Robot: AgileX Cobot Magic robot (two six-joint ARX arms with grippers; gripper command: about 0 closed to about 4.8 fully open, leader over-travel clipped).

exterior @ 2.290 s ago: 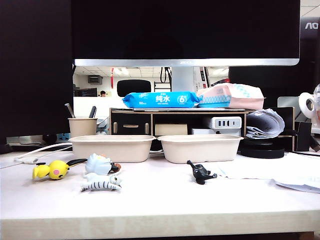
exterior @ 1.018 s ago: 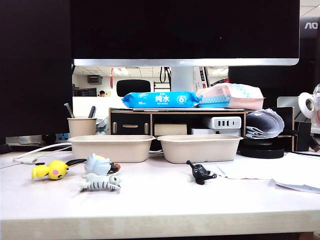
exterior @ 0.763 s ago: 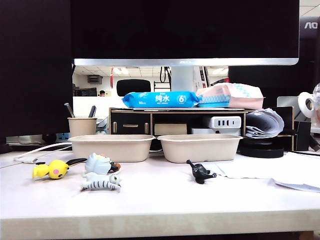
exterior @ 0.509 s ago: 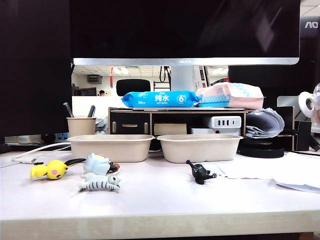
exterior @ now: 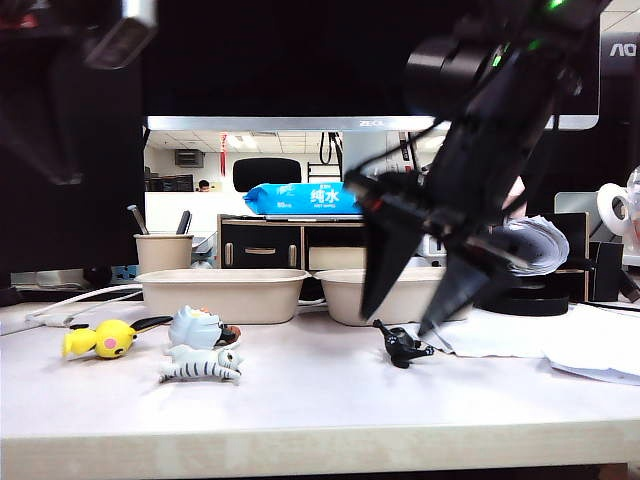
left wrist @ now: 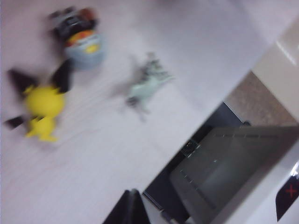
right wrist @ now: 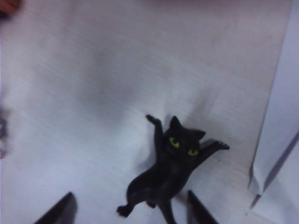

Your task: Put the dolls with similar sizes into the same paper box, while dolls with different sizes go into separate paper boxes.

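Right hand: fingers spread above the black doll on the desk; a skewed closure could flick it away. Left hand: closed, empty.

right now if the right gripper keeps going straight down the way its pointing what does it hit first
Most likely the black cat doll. The right gripper hangs open above it with a finger on either side, so the doll lies between them; otherwise the table. Depth is hard to judge.
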